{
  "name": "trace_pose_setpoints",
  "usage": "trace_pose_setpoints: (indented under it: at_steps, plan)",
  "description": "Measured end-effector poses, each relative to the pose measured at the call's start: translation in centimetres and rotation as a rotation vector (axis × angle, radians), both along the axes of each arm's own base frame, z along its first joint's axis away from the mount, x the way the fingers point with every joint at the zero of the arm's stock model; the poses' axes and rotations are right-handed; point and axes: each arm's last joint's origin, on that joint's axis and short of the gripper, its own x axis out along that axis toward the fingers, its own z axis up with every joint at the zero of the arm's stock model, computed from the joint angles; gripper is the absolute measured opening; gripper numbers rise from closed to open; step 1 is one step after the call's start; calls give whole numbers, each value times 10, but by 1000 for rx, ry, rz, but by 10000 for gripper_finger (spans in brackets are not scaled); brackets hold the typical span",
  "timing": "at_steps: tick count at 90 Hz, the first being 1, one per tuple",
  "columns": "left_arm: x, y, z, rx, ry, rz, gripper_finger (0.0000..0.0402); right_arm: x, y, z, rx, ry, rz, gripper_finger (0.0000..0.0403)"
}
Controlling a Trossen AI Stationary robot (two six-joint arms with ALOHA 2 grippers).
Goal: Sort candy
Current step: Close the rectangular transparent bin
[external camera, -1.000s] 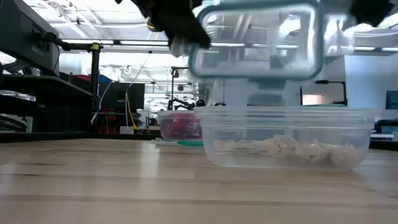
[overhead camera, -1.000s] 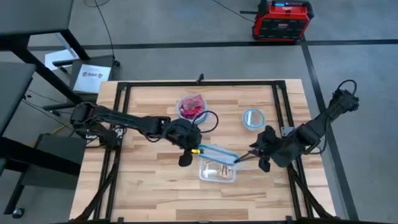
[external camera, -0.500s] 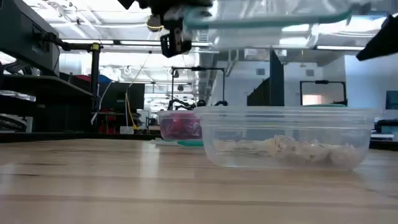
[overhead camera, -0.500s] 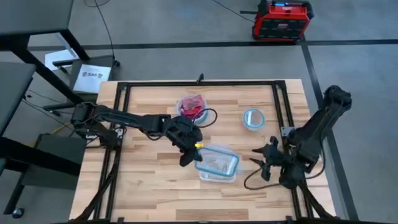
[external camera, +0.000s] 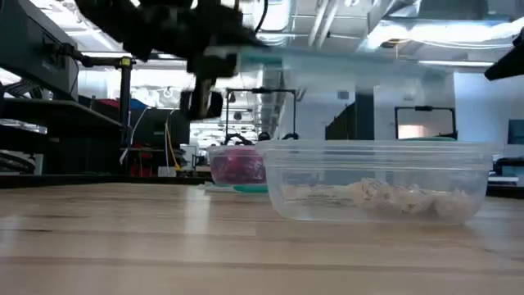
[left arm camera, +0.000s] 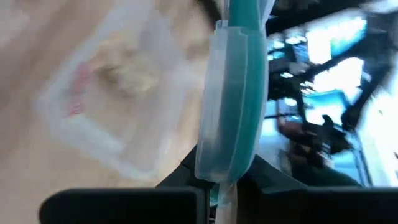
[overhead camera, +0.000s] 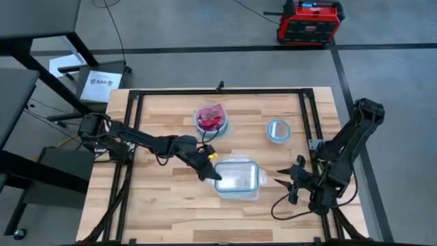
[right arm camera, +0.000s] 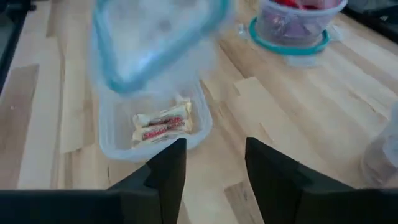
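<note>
My left gripper (overhead camera: 208,172) is clamped on the edge of a clear lid with a teal rim (overhead camera: 237,174), holding it flat above the clear rectangular tub (external camera: 377,180) in the middle of the wooden table (overhead camera: 164,198). The left wrist view shows the lid (left arm camera: 231,99) edge-on, pinched right at the fingers, with the blurry tub underneath. In the low view the lid (external camera: 344,64) hangs level, clearly apart from the tub's rim.

The candy: a few whitish-silver wrapped pieces (right arm camera: 163,124) with red print lie on the tub's floor, easy to spot in the right wrist view and as a pale heap (external camera: 385,197) in the low one. A batch of red candy (overhead camera: 209,117) sits in a round clear bowl with a teal base toward the back of the table. Another round bowl (overhead camera: 277,130) stands off to the right of it; I can't tell what's inside.

My right gripper (overhead camera: 289,179) hovers to the right of the tub, fingers (right arm camera: 168,171) spread apart with nothing between them.
</note>
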Motion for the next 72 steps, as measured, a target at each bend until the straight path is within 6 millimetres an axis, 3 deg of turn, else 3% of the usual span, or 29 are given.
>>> trace_pose_setpoints:
  at_steps: [12, 35, 49, 72]
  plan:
    - [1, -1, 5, -10, -42, -3, 12, 0, 0, 1, -10, -14, -6, 148]
    - [23, -14, -29, -92, -5, -90, 12, 1, -2, 1, -17, -12, -12, 148]
    - [34, -9, -33, -100, -19, -106, 11, 1, -2, 1, -13, -13, -14, 148]
    - [34, -2, -41, -90, 49, -105, 15, 1, -2, 1, -10, -13, -15, 148]
